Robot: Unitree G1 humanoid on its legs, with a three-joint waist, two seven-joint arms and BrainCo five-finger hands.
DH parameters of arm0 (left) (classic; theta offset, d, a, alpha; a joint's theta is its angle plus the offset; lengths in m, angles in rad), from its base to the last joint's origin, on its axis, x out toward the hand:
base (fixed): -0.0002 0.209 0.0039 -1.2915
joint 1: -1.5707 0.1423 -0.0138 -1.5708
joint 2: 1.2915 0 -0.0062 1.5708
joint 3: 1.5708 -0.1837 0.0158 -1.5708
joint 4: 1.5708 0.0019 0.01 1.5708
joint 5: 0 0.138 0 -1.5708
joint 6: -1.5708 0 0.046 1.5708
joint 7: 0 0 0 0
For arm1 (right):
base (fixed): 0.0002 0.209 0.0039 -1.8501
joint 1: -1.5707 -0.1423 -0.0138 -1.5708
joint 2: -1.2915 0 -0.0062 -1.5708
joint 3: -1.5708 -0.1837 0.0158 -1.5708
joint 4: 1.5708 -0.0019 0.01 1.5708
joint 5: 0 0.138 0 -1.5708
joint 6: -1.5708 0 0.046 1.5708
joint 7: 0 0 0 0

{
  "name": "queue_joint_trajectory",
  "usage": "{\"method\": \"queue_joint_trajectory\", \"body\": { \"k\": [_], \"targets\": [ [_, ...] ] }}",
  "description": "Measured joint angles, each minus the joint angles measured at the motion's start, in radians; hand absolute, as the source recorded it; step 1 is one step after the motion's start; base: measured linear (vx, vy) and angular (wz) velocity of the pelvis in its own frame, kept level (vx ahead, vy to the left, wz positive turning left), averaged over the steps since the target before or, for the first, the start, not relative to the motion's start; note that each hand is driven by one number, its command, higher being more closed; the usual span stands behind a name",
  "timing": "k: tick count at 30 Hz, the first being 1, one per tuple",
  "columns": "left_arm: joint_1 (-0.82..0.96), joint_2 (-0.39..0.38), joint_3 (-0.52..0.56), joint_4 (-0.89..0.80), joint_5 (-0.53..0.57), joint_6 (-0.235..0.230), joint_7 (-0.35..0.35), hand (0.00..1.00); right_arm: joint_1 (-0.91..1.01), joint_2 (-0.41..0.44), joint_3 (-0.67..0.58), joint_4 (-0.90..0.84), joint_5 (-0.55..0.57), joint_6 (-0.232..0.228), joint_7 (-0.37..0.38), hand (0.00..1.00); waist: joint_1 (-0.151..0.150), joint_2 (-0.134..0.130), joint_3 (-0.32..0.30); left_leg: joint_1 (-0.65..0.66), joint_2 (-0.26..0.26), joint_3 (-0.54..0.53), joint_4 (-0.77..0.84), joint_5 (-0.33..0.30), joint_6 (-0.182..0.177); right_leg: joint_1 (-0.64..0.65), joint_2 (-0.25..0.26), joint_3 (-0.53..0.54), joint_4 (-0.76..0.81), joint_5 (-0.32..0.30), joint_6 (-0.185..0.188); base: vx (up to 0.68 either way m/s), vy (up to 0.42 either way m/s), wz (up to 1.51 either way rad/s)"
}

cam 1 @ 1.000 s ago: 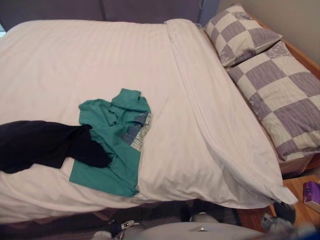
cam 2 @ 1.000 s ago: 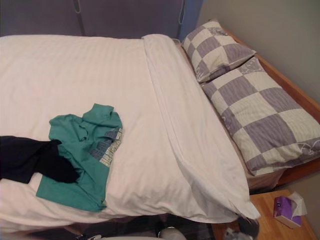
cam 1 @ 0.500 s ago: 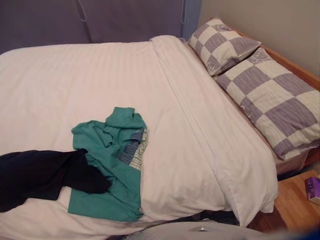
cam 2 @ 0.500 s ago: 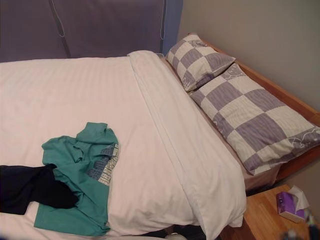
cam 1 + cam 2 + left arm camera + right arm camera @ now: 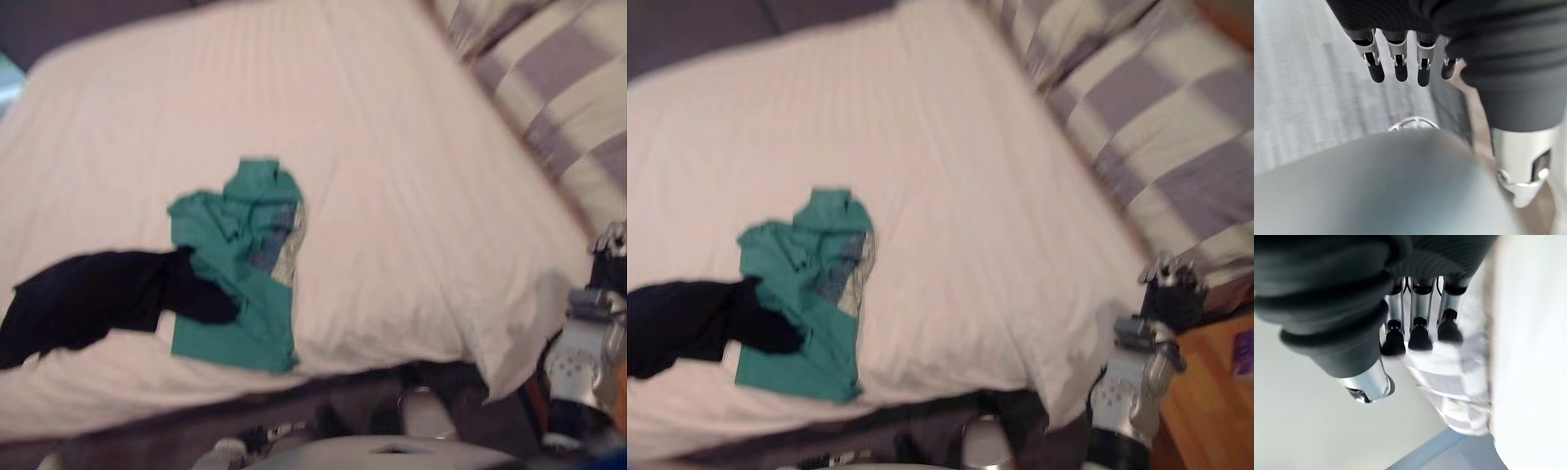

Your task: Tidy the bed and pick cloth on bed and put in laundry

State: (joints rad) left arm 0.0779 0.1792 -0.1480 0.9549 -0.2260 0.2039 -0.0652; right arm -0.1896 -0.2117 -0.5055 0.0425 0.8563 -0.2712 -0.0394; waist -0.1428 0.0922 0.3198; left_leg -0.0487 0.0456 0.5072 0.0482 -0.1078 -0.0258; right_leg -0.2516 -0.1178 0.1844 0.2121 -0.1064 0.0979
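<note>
Green shirt (image 5: 257,299) on bed (image 5: 411,196), black cloth (image 5: 93,299) overlapping (near edge)

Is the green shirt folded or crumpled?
Crumpled: the green shirt lies bunched and uneven on the white duvet, a black garment overlapping one side.

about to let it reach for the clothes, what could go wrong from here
1. The black garment lies over the green shirt's edge near the bed's near side. A grab at one may drag the other along or tip it off the bed.
2. The right hand, nearly closed, is beside the white duvet's hanging corner, well away from the clothes. Reaching across could snag and rumple the duvet.
</note>
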Motion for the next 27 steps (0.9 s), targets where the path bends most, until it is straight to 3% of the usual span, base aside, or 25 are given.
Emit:
{"method": "queue_joint_trajectory", "body": {
  "k": [1, 6, 9, 13, 18, 21, 23, 25, 27],
  "targets": [
    [-0.026, 0.002, 0.001, -0.002, -0.022, -0.015, -0.001, 0.00, -0.059, -0.012, 0.003, -0.024, 0.042, -0.007, -0.003, 1.00, 0.004, 0.023, 0.055, -0.046, 0.009, 0.004, 0.044, -0.001, 0.013, -0.041, -0.003, -0.003, 0.017, 0.014, 0.004, -0.11, -0.051, 0.16],
    [-0.149, -0.025, 0.032, -0.034, -0.080, -0.100, 0.023, 0.00, -0.212, -0.093, -0.010, -0.068, 0.283, -0.025, 0.086, 1.00, 0.022, 0.056, 0.211, -0.256, 0.034, 0.041, 0.171, -0.016, 0.028, -0.251, -0.006, 0.001, 0.125, 0.014, 0.004, -0.06, -0.033, 0.17],
    [-0.226, -0.093, 0.053, -0.051, -0.152, -0.161, 0.066, 0.00, -0.281, -0.102, -0.012, -0.046, 0.431, -0.022, 0.199, 1.00, 0.027, 0.052, 0.215, -0.375, 0.026, 0.069, 0.181, -0.006, 0.044, -0.403, -0.007, 0.034, 0.176, 0.014, 0.004, 0.01, -0.006, 0.00],
    [-0.228, -0.118, 0.086, -0.025, -0.156, -0.200, 0.078, 0.00, -0.267, -0.098, 0.020, 0.014, 0.523, -0.034, 0.314, 1.00, 0.022, 0.053, 0.214, -0.372, 0.028, 0.089, 0.202, -0.005, 0.044, -0.410, -0.006, 0.045, 0.192, 0.013, 0.004, 0.02, -0.009, -0.10],
    [-0.230, -0.175, 0.168, -0.021, -0.159, -0.260, 0.119, 0.00, -0.163, -0.039, 0.079, 0.034, 0.597, -0.116, 0.446, 1.00, 0.020, 0.053, 0.214, -0.370, 0.034, 0.116, 0.182, -0.006, 0.044, -0.407, 0.003, 0.049, 0.155, 0.014, 0.004, -0.05, -0.020, -0.07],
    [-0.238, -0.214, 0.226, -0.028, -0.196, -0.285, 0.137, 0.00, -0.047, -0.022, 0.086, 0.063, 0.634, -0.129, 0.501, 1.00, 0.018, 0.046, 0.215, -0.354, 0.042, 0.139, 0.169, -0.005, 0.043, -0.391, 0.012, 0.054, 0.124, 0.030, 0.004, -0.05, -0.034, -0.15],
    [-0.248, -0.231, 0.240, -0.029, -0.197, -0.284, 0.131, 0.00, 0.015, -0.021, 0.081, 0.145, 0.634, -0.121, 0.499, 1.00, 0.003, 0.038, 0.214, -0.326, 0.043, 0.148, 0.164, -0.007, 0.040, -0.362, 0.015, 0.060, 0.106, 0.039, 0.005, 0.00, -0.005, -0.29],
    [-0.251, -0.233, 0.257, -0.029, -0.197, -0.279, 0.111, 0.00, 0.071, -0.015, 0.078, 0.377, 0.633, -0.067, 0.422, 1.00, -0.005, 0.022, 0.212, -0.303, 0.050, 0.173, 0.166, -0.017, 0.032, -0.344, 0.024, 0.080, 0.089, 0.051, 0.005, 0.02, -0.004, -0.38],
    [-0.253, -0.235, 0.289, -0.028, -0.197, -0.274, 0.105, 0.00, 0.134, 0.033, 0.051, 0.525, 0.630, -0.019, 0.373, 1.00, -0.006, 0.022, 0.212, -0.298, 0.063, 0.193, 0.181, -0.030, 0.029, -0.338, 0.033, 0.092, 0.072, 0.061, 0.007, 0.04, -0.023, -0.43]
  ]
}}
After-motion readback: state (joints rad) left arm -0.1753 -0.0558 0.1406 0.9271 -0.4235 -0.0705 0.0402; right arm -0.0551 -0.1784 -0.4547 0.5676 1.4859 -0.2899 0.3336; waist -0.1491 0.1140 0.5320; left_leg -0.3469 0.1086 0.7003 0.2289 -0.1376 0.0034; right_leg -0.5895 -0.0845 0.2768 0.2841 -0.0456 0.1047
